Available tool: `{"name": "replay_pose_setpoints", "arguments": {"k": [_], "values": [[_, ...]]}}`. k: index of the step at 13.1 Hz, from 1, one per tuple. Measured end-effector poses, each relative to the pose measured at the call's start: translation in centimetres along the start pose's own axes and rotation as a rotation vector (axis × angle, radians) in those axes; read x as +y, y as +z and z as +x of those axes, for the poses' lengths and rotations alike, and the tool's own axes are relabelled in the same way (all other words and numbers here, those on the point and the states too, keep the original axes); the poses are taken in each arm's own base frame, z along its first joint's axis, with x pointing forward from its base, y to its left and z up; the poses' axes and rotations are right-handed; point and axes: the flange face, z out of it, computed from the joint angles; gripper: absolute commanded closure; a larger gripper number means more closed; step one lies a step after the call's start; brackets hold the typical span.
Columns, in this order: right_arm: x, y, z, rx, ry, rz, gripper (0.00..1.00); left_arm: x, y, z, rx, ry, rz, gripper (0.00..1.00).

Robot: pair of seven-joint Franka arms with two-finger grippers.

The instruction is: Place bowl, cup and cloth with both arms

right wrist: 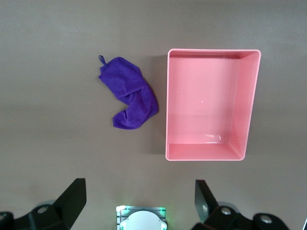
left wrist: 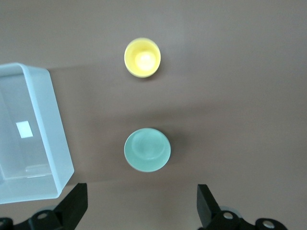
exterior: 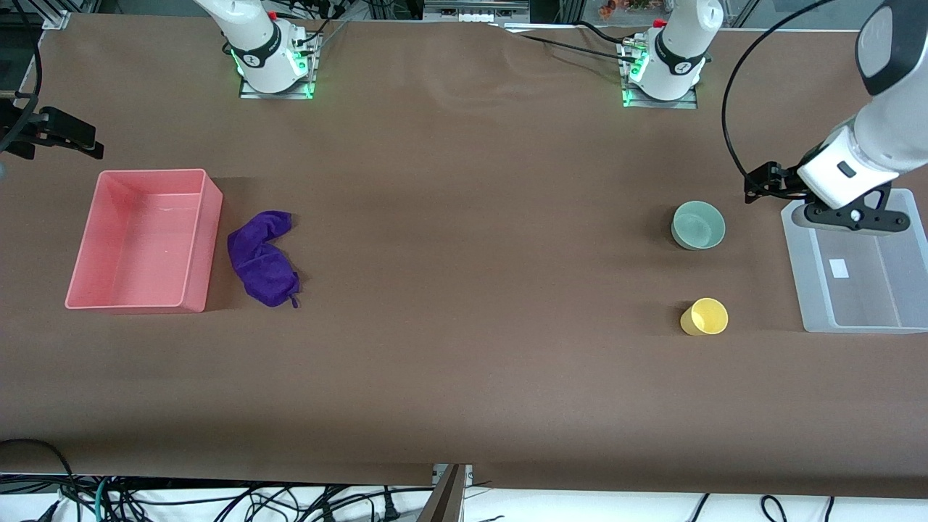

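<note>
The mint-green bowl (exterior: 698,225) stands upright on the table toward the left arm's end; it also shows in the left wrist view (left wrist: 147,149). The yellow cup (exterior: 704,317) stands nearer the front camera than the bowl, and shows in the left wrist view (left wrist: 142,58). The purple cloth (exterior: 262,257) lies crumpled beside the pink bin (exterior: 196,239), and shows in the right wrist view (right wrist: 129,93). My left gripper (exterior: 855,217) hangs open and empty over the clear bin's edge (left wrist: 139,206). My right gripper (right wrist: 138,201) is open and empty, high above the table.
A clear rectangular bin (exterior: 805,268) stands at the left arm's end beside the bowl and cup. The pink bin (right wrist: 170,105) holds nothing. The right arm's base (right wrist: 141,219) shows between its fingers. A black part (exterior: 54,133) hangs near the pink bin.
</note>
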Motion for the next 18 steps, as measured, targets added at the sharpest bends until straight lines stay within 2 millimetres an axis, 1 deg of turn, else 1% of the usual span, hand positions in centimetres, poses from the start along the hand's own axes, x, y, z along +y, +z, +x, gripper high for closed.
{"name": "replay_pose_setpoints", "arguments": {"k": [2,4,6,7,9,10,11,12,13,14,15,16,17,18], "values": [[0.0,0.0,0.0,0.000,0.000,0.000,0.00,-1.2,4.8,0.3,-0.019,0.052,-0.008,0.00],[0.2,0.4,0.2,-0.007,0.003,0.001,0.00,-2.1,10.1,0.4,0.013,0.110,-0.007,0.00],[0.8,1.7,1.2,-0.032,0.012,0.003,0.00,-2.6,15.4,-0.5,0.042,0.171,-0.004,0.00],[1.2,2.6,1.9,-0.045,0.018,0.005,0.00,-2.4,17.9,-1.2,0.042,0.201,-0.005,0.01],[1.3,4.9,3.8,-0.059,0.017,0.006,0.00,-2.0,21.8,-2.2,0.017,0.275,-0.012,0.01],[1.3,6.8,5.0,-0.085,0.015,0.008,0.00,-1.9,23.3,-2.2,0.010,0.328,-0.013,0.03],[1.1,9.1,6.3,-0.117,0.011,0.009,0.00,-1.9,24.5,-2.0,0.012,0.390,-0.007,0.09],[0.7,11.4,7.7,-0.140,0.003,0.010,0.00,-1.9,25.6,-1.7,0.016,0.464,0.013,0.16],[0.2,13.7,9.0,-0.161,-0.007,0.010,0.00,-2.0,26.5,-1.3,0.018,0.537,0.041,0.22],[-0.5,15.9,10.2,-0.175,-0.019,0.012,0.00,-2.1,27.3,-1.0,0.020,0.597,0.065,0.35],[-1.3,18.1,11.3,-0.174,-0.035,0.016,0.00,-2.4,28.0,-0.9,0.021,0.643,0.078,0.52],[-2.3,20.7,12.3,-0.153,-0.052,0.019,0.00,-2.7,28.8,-0.7,0.023,0.676,0.081,0.62],[-3.2,23.8,13.0,-0.123,-0.065,0.022,0.00,-2.9,29.5,-0.7,0.023,0.696,0.081,0.64],[-3.6,27.2,13.3,-0.093,-0.072,0.024,0.00,-2.9,30.4,-0.6,0.021,0.708,0.076,0.69]]}}
